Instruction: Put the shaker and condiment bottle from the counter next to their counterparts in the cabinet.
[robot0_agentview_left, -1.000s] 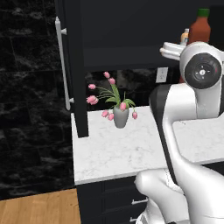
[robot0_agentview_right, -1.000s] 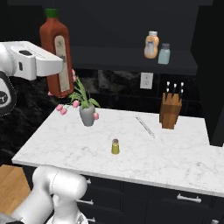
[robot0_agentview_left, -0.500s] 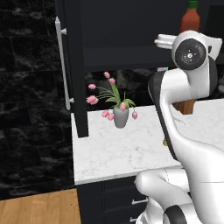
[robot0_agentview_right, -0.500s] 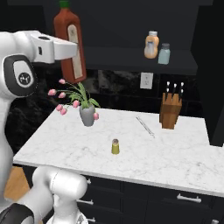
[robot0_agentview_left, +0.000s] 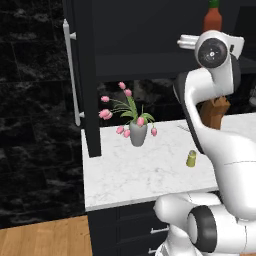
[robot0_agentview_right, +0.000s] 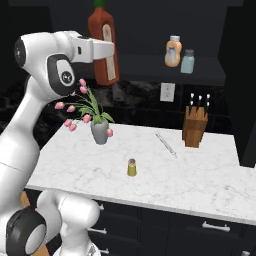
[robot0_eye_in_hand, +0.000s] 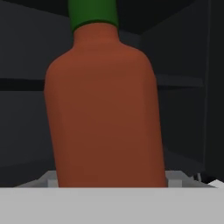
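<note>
My gripper (robot0_agentview_right: 107, 50) is shut on the tall red-orange condiment bottle (robot0_agentview_right: 104, 50), held upright in front of the open dark cabinet (robot0_agentview_right: 145, 67), left of the shelf's middle. From the left base view the bottle (robot0_agentview_left: 212, 19) peeks above my arm. It looms large in the hand view (robot0_eye_in_hand: 103, 118), green cap on top. The tiny yellow-green shaker (robot0_agentview_right: 131, 168) stands on the white marble counter (robot0_agentview_right: 210, 180); it also appears as the shaker (robot0_agentview_left: 191, 158). On the shelf's right stand the peach-orange bottle (robot0_agentview_right: 173, 51) and the pale blue-grey shaker (robot0_agentview_right: 187, 61).
A grey vase of pink tulips (robot0_agentview_right: 99, 127) stands on the counter under the held bottle. A wooden knife block (robot0_agentview_right: 195, 129) and a thin utensil (robot0_agentview_right: 165, 144) sit farther right. The cabinet door with its silver bar handle (robot0_agentview_left: 70, 75) hangs open at the left.
The arm has risen and swung right toward the cabinet shelf, carrying the red bottle upward with it. The shaker on the counter has not moved.
</note>
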